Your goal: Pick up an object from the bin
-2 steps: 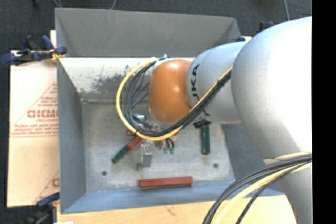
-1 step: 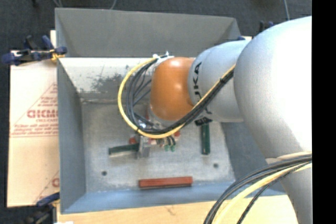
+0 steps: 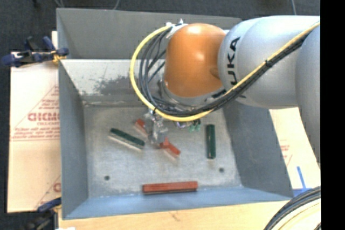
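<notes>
My gripper [image 3: 157, 133] reaches down to the bin floor near the middle, just under the arm's orange cover. A small red piece [image 3: 171, 149] lies right at its lower right, touching or nearly touching it. Another small red piece [image 3: 140, 124] shows at its upper left, partly hidden by the cables. A green and tan bar [image 3: 127, 138] lies slanted just left of the gripper. Whether anything is held I cannot tell.
A dark green bar [image 3: 210, 141] lies lengthwise to the right of the gripper. A long red-brown bar [image 3: 170, 187] rests along the bin's front wall. The arm and its cables cover the back middle of the bin.
</notes>
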`<action>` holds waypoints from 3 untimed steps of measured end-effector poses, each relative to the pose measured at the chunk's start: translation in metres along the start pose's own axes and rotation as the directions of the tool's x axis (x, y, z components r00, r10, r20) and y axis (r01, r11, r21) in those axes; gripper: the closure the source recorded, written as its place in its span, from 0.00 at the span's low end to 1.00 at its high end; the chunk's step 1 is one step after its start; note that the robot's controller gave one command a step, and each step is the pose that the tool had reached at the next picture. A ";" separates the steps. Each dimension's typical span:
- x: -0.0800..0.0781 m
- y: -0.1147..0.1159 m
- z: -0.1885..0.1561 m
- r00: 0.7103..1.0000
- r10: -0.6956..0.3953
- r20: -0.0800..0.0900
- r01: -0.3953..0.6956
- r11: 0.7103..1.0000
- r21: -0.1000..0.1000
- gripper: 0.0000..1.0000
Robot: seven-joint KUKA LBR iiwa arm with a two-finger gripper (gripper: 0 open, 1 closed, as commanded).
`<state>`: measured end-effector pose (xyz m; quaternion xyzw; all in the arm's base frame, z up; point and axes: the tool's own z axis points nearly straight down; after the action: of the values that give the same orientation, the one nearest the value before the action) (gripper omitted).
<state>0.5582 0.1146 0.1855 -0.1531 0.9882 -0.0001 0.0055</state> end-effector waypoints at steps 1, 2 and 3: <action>0.002 0.000 0.003 1.000 0.000 -0.007 0.000 1.000 -0.001 0.00; -0.032 -0.004 0.117 1.000 0.022 -0.013 -0.022 1.000 -0.003 0.00; -0.033 -0.004 0.112 1.000 0.022 -0.007 -0.022 1.000 -0.003 1.00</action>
<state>0.5922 0.1205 0.0739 -0.1421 0.9899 0.0008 0.0019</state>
